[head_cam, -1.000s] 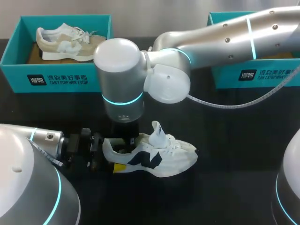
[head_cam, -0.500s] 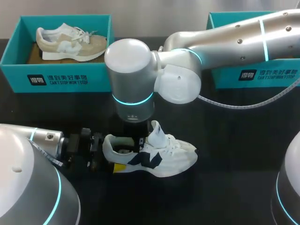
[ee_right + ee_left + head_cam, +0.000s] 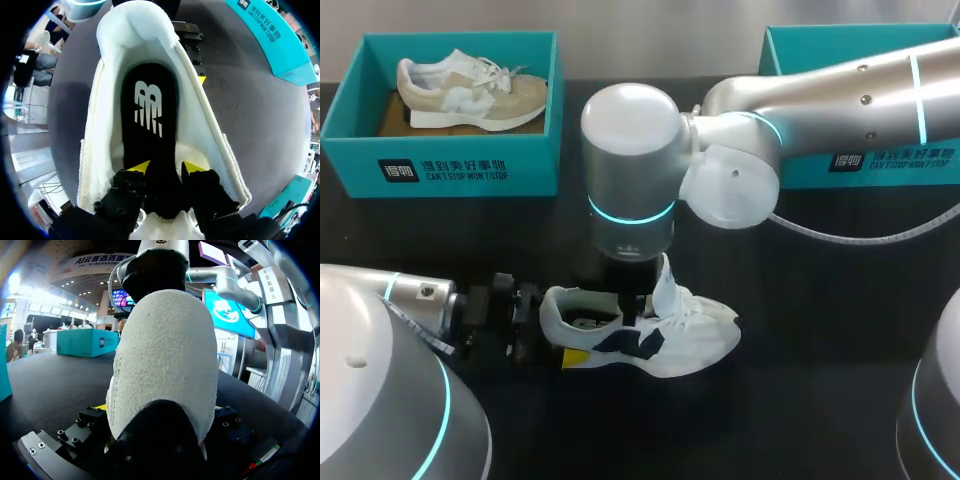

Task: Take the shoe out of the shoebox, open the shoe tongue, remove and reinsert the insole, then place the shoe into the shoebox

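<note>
head: overhead, down | both wrists: close-up | all share shoe (image 3: 700, 335)

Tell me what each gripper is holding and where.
Left gripper clamps the white shoe at the heel; right gripper, inside the shoe, pinches the black insole across its width, past the logo.

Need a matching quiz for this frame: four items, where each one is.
Items
1. white sneaker
2. beige sneaker
3. black insole
4. left gripper

Places
A. in the teal shoebox at far left
B. at the white sneaker's heel
C. on the table, outside any box
D. inside the white sneaker, between the right gripper fingers

Pairs: 1-C, 2-A, 3-D, 4-B
</note>
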`<state>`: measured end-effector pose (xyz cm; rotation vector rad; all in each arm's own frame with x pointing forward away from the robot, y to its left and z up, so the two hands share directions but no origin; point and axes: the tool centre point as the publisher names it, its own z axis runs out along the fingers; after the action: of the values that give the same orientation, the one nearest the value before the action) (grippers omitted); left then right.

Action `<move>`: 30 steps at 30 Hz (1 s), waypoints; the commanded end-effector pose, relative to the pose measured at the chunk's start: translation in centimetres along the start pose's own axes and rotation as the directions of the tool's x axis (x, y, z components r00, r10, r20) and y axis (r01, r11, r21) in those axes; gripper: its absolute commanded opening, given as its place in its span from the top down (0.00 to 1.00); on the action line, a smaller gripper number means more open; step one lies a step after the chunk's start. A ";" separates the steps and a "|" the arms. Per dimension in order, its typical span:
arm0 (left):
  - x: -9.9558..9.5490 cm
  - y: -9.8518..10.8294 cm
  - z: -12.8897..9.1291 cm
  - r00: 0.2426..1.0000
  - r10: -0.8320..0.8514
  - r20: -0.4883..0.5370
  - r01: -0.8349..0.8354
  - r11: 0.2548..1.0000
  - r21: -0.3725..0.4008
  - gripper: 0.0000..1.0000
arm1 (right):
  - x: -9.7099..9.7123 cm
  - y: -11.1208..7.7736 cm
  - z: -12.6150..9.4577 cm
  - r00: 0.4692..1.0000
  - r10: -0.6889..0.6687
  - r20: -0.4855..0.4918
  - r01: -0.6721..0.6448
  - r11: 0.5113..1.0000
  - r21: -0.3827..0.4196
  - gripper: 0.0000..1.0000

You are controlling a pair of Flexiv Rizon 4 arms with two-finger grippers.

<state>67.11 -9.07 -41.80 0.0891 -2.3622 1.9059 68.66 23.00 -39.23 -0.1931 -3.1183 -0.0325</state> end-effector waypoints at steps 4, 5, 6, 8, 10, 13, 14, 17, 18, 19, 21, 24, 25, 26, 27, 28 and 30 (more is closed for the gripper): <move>-0.1 0.5 0.0 1.000 0.000 0.002 0.000 1.000 -0.001 1.00 | -0.1 0.3 1.1 1.000 -0.015 -0.017 0.015 1.000 -0.009 0.52; -0.1 0.5 0.0 1.000 0.000 0.002 0.000 1.000 -0.001 1.00 | 0.0 0.4 1.2 1.000 -0.022 -0.017 0.022 1.000 -0.009 0.51; -0.1 0.5 0.0 1.000 0.000 0.002 0.000 1.000 -0.001 1.00 | 0.0 0.5 1.5 0.999 -0.029 -0.027 0.029 1.000 -0.011 0.51; -0.1 0.5 0.0 1.000 0.000 0.002 0.000 1.000 -0.001 1.00 | 0.2 1.0 2.0 0.998 -0.043 -0.043 0.043 0.999 -0.010 0.48; -0.1 0.5 0.0 1.000 0.000 0.002 0.000 1.000 -0.001 1.00 | 0.4 1.4 2.5 0.997 -0.056 -0.051 0.055 0.998 -0.010 0.45; -0.1 0.5 0.0 1.000 0.000 0.002 0.000 1.000 -0.001 1.00 | 0.9 1.7 3.3 0.995 -0.065 -0.071 0.064 0.998 -0.007 0.37; -0.1 0.5 0.0 1.000 0.000 0.002 0.000 1.000 -0.001 1.00 | 1.1 1.7 3.5 0.995 -0.061 -0.084 0.060 0.998 -0.007 0.38; -0.1 0.5 0.0 1.000 0.000 0.002 0.000 1.000 -0.001 1.00 | 1.9 1.7 4.0 0.992 -0.054 -0.114 0.054 0.999 -0.001 0.46; -0.1 0.5 0.0 1.000 0.000 0.002 0.000 1.000 -0.001 1.00 | 2.0 1.7 4.1 0.991 -0.054 -0.119 0.054 0.999 0.000 0.47; -0.1 0.5 0.0 1.000 0.000 0.002 0.000 1.000 -0.001 1.00 | 2.4 1.6 4.2 0.990 -0.044 -0.135 0.045 0.999 0.003 0.50; -0.1 0.5 0.0 1.000 0.000 0.002 0.000 1.000 -0.001 1.00 | 3.0 1.3 4.4 0.987 -0.027 -0.158 0.028 1.000 0.005 0.52; -0.1 0.5 0.0 1.000 0.000 0.002 0.000 1.000 -0.001 1.00 | 3.9 0.9 4.8 0.982 -0.012 -0.187 0.015 1.000 0.016 0.56; -0.1 0.5 0.0 1.000 0.000 0.002 0.000 1.000 -0.001 1.00 | 4.2 0.8 4.8 0.981 -0.006 -0.194 0.011 1.000 0.023 0.56; -0.1 0.5 0.0 1.000 0.000 0.002 0.000 1.000 -0.001 1.00 | 4.4 0.8 4.9 0.981 -0.007 -0.195 0.012 1.000 0.025 0.56; -0.1 0.5 0.0 1.000 0.000 0.002 0.000 1.000 -0.001 1.00 | 4.7 0.7 4.9 0.981 -0.006 -0.195 0.011 1.000 0.026 0.56; -0.1 0.5 0.0 1.000 0.000 0.002 0.000 1.000 -0.001 1.00 | 4.9 0.7 4.9 0.981 -0.004 -0.196 0.010 1.000 0.027 0.56; -0.1 0.5 0.0 1.000 0.000 0.002 0.000 1.000 -0.001 1.00 | 5.2 0.6 4.8 0.981 0.001 -0.193 0.005 0.999 0.033 0.55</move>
<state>66.85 -8.98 -41.87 0.0836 -2.3601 1.9047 67.03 23.73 -40.45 -0.1734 -2.9205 -0.0130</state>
